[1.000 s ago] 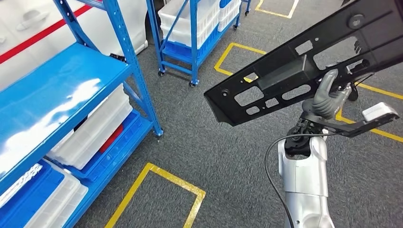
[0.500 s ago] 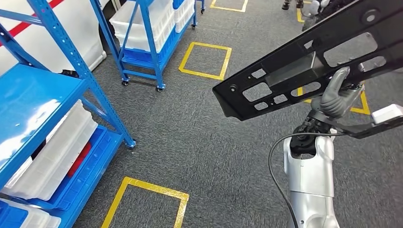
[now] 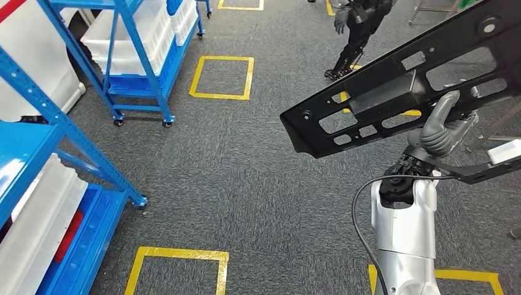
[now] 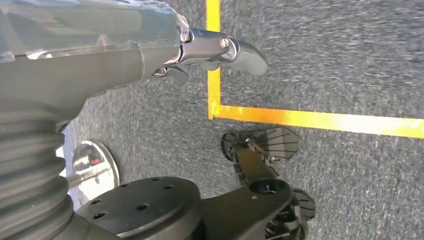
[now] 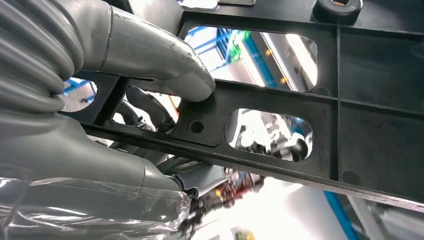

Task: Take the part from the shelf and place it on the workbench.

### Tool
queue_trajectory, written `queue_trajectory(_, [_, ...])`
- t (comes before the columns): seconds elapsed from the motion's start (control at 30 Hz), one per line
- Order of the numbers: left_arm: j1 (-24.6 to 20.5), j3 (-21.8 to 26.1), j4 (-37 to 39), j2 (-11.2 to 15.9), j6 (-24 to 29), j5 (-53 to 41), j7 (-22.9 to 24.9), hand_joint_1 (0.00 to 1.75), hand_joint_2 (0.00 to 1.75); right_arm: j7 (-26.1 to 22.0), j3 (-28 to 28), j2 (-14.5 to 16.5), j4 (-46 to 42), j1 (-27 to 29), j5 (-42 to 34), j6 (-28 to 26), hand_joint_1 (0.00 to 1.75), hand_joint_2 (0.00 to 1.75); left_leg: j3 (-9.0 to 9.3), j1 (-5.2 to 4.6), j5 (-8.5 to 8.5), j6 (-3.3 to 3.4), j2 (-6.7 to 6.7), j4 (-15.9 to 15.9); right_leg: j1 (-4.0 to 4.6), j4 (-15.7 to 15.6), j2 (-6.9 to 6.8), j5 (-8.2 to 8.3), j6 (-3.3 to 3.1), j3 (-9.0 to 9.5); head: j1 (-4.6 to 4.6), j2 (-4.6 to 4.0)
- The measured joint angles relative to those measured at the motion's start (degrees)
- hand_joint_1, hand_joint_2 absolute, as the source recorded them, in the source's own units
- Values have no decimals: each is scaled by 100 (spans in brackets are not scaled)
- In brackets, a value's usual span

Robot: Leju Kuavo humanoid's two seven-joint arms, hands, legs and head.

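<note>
- The right hand [image 3: 443, 128], grey and rubbery, grips the part [image 3: 399, 86] from below, thumb [image 5: 165, 67] pressed flat on a rib between cut-outs.
- The part, a long matte-black plastic panel pierced by rounded rectangular openings and small holes, is held aloft at a tilt above the floor [image 3: 246, 166], clear of the shelf [image 3: 37, 117].
- The silver right arm [image 3: 402, 233] rises upright, a black cable looping beside it.
- The left hand [image 4: 215, 50] hangs over grey carpet and yellow tape [image 4: 320, 120]; its fingers are open.
- Blue steel racks hold white crates [image 3: 37, 227].
</note>
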Motion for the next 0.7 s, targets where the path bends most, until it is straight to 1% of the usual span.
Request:
queue_trajectory(0.03, [-2, -2, 1, 4, -2, 0, -1, 0, 175, 2, -5, -8, -1, 10, -5, 8, 175, 175, 20, -8, -26, -34, 66, 3, 30, -18, 42, -21, -46, 2, -1, 0])
queue_trajectory(0.07, [-7, -3, 1, 4, -4, 0, -2, 0, 175, 3, -14, -15, -5, 23, -8, 13, 175, 175, 48, -2, -45, -68, 136, -1, 33, -21, 134, -20, -88, 0, -3, 0])
queue_trajectory(0.1, [-14, -5, 0, 6, -5, 0, -2, 0, 175, 3, -23, -22, -16, 36, -9, 16, 175, 175, 65, 13, -79, -103, 152, 15, 29, -32, 209, -17, -124, 10, -3, 0])
queue_trajectory(0.13, [-23, -6, 0, 8, -7, 0, -3, 0, 175, 1, -31, -27, -31, 39, -9, 20, 175, 175, 52, 32, -150, -133, 56, 94, 20, -46, 282, -10, -162, 24, -3, 0])
queue_trajectory(0.17, [-29, -7, 0, 10, -8, 0, -3, 0, 175, 0, -38, -30, -45, 37, -9, 24, 175, 175, -19, 51, -279, -154, -100, 288, 6, -60, 348, -2, -200, 38, -3, 0])
queue_trajectory(0.2, [-31, -7, 0, 12, -9, 0, -4, 0, 175, -1, -40, -31, -56, 37, -10, 27, 175, 175, -156, 66, -454, -167, -292, 599, -3, -68, 412, 1, -230, 49, -3, 0])
queue_trajectory(0.23, [-24, -7, 0, 13, -9, 0, -4, 0, 175, -2, -41, -32, -60, 36, -10, 30, 175, 175, -345, 72, -647, -171, -452, 1001, 2, -68, 484, -1, -254, 50, -3, 0])
queue_trajectory(0.27, [-12, -7, 0, 14, -9, 0, -4, 0, 175, -1, -43, -32, -60, 44, -10, 31, 175, 175, -544, 74, -797, -170, -521, 1394, 11, -62, 564, -2, -267, 48, -3, 0])
queue_trajectory(0.3, [1, -7, 1, 14, -9, 0, -3, 0, 175, 1, -44, -32, -59, 56, -11, 31, 175, 175, -688, 73, -851, -167, -547, 1656, 20, -54, 655, -4, -273, 47, -3, 0])
queue_trajectory(0.33, [10, -7, 1, 15, -9, 0, -3, 0, 175, 3, -44, -31, -59, 65, -11, 31, 175, 175, -743, 73, -789, -156, -559, 1714, 27, -42, 750, -6, -273, 45, -3, 0])
queue_trajectory(0.37, [11, -7, 1, 17, -9, 0, -3, 0, 175, 5, -45, -31, -60, 71, -11, 32, 175, 175, -695, 72, -619, -138, -577, 1543, 31, -30, 842, -9, -270, 46, -3, 0])
queue_trajectory(0.4, [7, -7, 1, 21, -9, 0, -3, 0, 175, 7, -45, -30, -60, 73, -11, 32, 175, 175, -558, 73, -378, -115, -641, 1182, 30, -18, 927, -13, -264, 46, -3, 0])
queue_trajectory(0.43, [3, -7, 1, 28, -9, 1, -3, 0, 175, 7, -45, -30, -60, 74, -12, 36, 175, 175, -403, 76, -179, -88, -784, 780, 33, -3, 1006, -17, -249, 41, -3, 0])
queue_trajectory(0.47, [1, -7, 1, 33, -9, 5, -2, 0, 175, 7, -45, -31, -58, 73, -12, 46, 175, 175, -267, 84, -45, -70, -912, 441, 31, 11, 1080, -16, -227, 27, -3, 0])
queue_trajectory(0.5, [2, -7, 1, 37, -9, 11, 2, 0, 175, 7, -45, -31, -55, 72, -15, 57, 175, 175, -181, 82, 18, -54, -1013, 223, 20, 19, 1147, -8, -196, 6, -3, 0])
queue_trajectory(0.53, [2, -7, 1, 40, -9, 21, 8, 0, 175, 6, -45, -32, -50, 72, -22, 71, 175, 175, -149, 75, 14, -40, -1057, 144, 5, 18, 1212, 7, -157, -18, -3, 0])
queue_trajectory(0.57, [1, -6, 1, 39, -8, 38, 16, 0, 175, 4, -45, -36, -41, 72, -32, 84, 175, 175, -134, 65, 22, -23, -998, 114, -14, 4, 1284, 29, -113, -37, -3, 0])
queue_trajectory(0.6, [-5, -5, 0, 32, -4, 59, 28, 0, 175, 0, -45, -39, -28, 70, -42, 94, 175, 175, -123, 67, 48, 10, -926, 82, -31, -4, 1313, 40, -76, -52, -3, 0])
queue_trajectory(0.63, [-13, -4, 0, 27, 3, 85, 39, 0, 175, -7, -45, -43, -11, 57, -43, 99, 175, 175, -105, 73, 78, 46, -857, 37, -24, 25, 1228, 18, -47, -75, -3, 0])
queue_trajectory(0.67, [-20, -2, 0, 22, 9, 113, 51, 0, 175, -14, -43, -46, 13, 23, -28, 89, 175, 175, -89, 79, 108, 80, -780, -11, -11, 147, 1074, -68, -26, -140, -1, 0])
queue_trajectory(0.7, [-19, 0, -1, 19, 15, 137, 69, 0, 175, -19, -29, -39, 43, -21, 2, 62, 175, 175, -78, 82, 131, 104, -708, -46, -1, 383, 872, -210, -17, -253, 1, 0])
